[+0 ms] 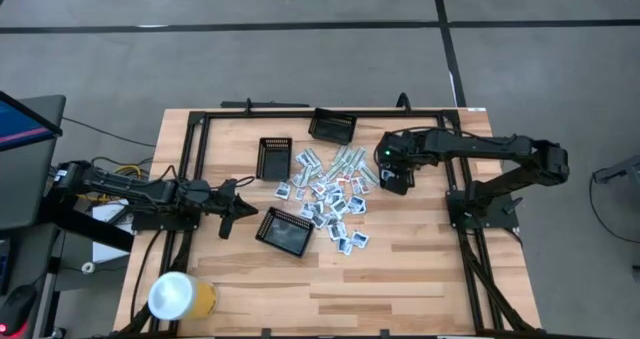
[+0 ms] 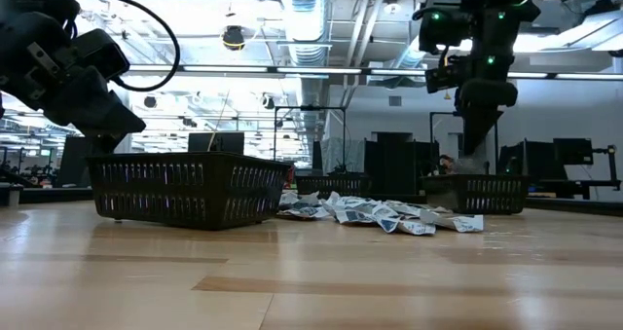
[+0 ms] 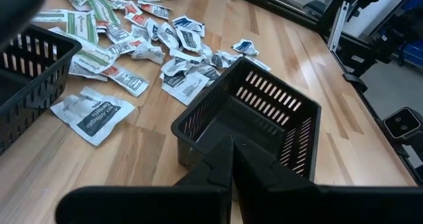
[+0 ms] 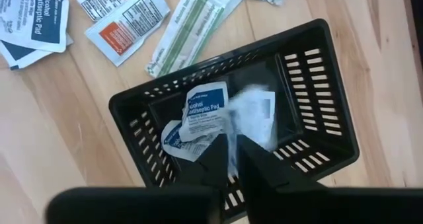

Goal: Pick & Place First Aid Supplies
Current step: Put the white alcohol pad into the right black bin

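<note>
The first aid packets [image 1: 330,201] lie in a loose heap at the middle of the tabletop [image 1: 420,269], a mix of white alcohol pad sachets [image 4: 33,16] with blue print, red-marked sachets [image 4: 125,22] and slim green-striped strips [image 4: 188,26]. Four black mesh trays ring the heap. The right gripper [image 4: 232,159] hangs above the tray [image 4: 317,59] on the heap's right side, toward the far edge. Its fingers stand only slightly apart, and a white packet [image 4: 254,115] shows just below them over the tray; whether they grip it I cannot tell. Two alcohol pad sachets [image 4: 205,108] already lie in that tray. The left gripper [image 3: 231,159], fingers pressed together and empty, sits low near the left edge beside another tray [image 3: 264,112].
</note>
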Controlling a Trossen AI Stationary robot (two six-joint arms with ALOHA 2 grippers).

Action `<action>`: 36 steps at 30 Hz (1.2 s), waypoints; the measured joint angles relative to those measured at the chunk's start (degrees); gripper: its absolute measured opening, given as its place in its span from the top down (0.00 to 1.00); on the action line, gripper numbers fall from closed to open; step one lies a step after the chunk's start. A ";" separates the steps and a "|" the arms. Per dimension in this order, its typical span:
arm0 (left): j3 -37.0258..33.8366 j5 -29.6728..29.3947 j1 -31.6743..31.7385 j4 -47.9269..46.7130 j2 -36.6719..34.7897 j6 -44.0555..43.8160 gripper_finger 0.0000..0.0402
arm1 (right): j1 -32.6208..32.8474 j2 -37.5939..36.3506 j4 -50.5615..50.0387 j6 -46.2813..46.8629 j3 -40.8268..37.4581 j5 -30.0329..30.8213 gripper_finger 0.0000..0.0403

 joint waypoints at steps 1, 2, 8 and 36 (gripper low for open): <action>0.00 0.00 0.00 0.02 0.00 0.00 0.98 | 0.10 0.00 -0.02 0.18 0.00 0.02 0.89; 0.00 0.00 0.00 0.06 0.00 0.01 0.98 | 0.26 0.00 -0.01 0.46 0.00 0.02 0.87; 0.00 0.00 0.00 0.22 0.00 0.01 0.98 | 0.30 0.00 0.08 1.04 0.00 0.02 0.74; 0.02 6.45 -0.02 3.02 -1.19 2.60 0.98 | 4.41 -0.15 1.38 2.57 0.00 0.43 0.71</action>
